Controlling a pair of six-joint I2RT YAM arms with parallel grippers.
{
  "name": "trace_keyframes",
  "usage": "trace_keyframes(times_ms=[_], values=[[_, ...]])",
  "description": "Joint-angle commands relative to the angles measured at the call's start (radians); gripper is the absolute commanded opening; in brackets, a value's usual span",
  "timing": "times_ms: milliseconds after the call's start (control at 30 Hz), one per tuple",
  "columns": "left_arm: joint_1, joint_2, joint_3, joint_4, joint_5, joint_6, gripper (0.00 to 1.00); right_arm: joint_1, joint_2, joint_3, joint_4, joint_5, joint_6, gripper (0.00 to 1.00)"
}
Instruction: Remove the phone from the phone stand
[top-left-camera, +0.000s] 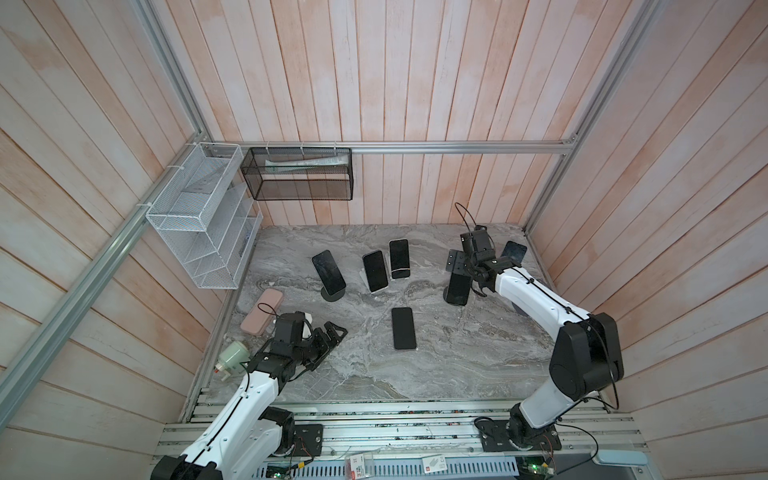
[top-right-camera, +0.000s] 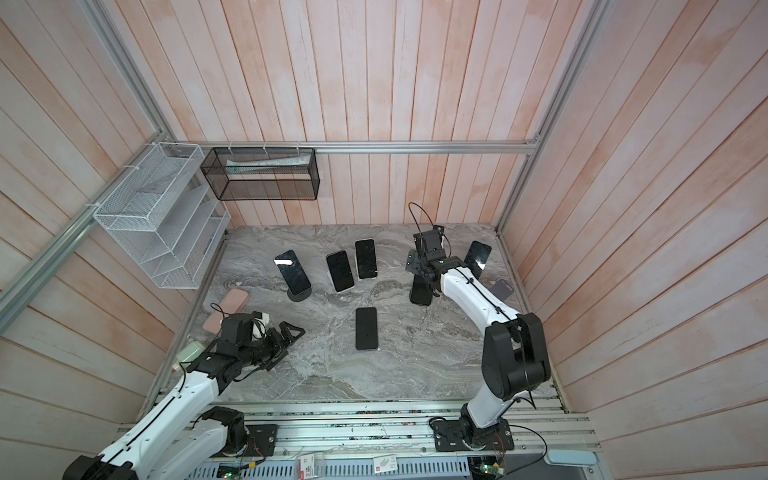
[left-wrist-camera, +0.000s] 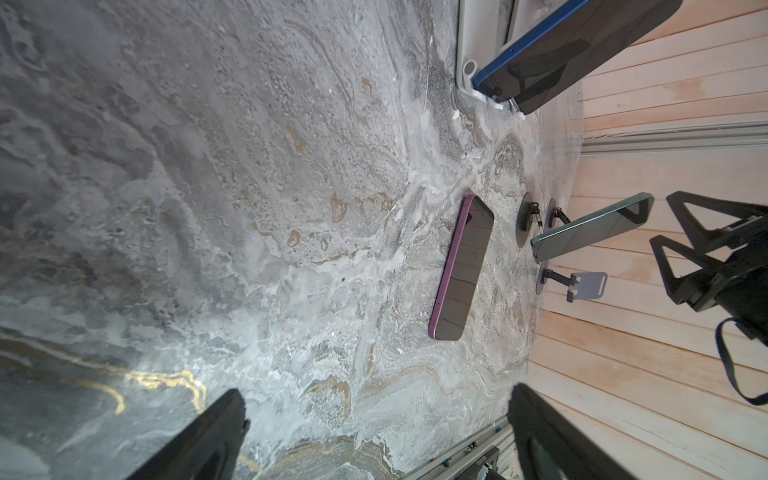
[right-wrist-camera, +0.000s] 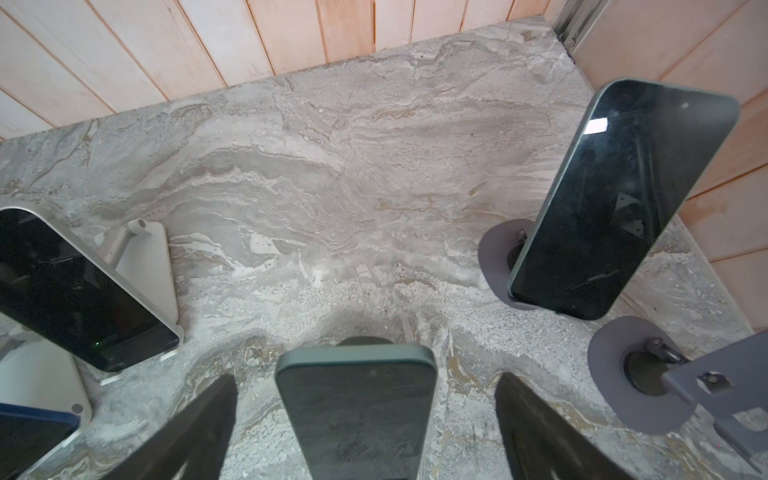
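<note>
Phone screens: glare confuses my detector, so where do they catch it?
In a top view, the dark-screened phone on the round black stand carries a glare streak; in the right wrist view, the green-edged phone on the grey disc stand shows a bright patch; in the left wrist view, the purple-edged phone lying flat mirrors plank lines.

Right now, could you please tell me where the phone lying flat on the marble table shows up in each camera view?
Top view: flat phone just right of centre, lower half.
Top view: just left of centre, lower half.
Left wrist: right of centre, purple edge showing.
Right wrist: not in it.
Shared landmark: the blue-edged phone propped on its white stand, seen in all four.
</note>
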Motion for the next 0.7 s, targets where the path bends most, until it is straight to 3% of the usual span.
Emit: trace_keyframes(times_ms=[0, 667], values=[[0.004, 0.012, 0.038, 0.031, 0.015, 0.020, 1.00, -0.002, 0.031, 0.036, 0.005, 0.005, -0.012, 0.98], [0.005, 0.081, 0.072, 0.048, 0.013, 0.023, 1.00, -0.008, 0.095, 0.020, 0.038, 0.020, -0.013, 0.86]])
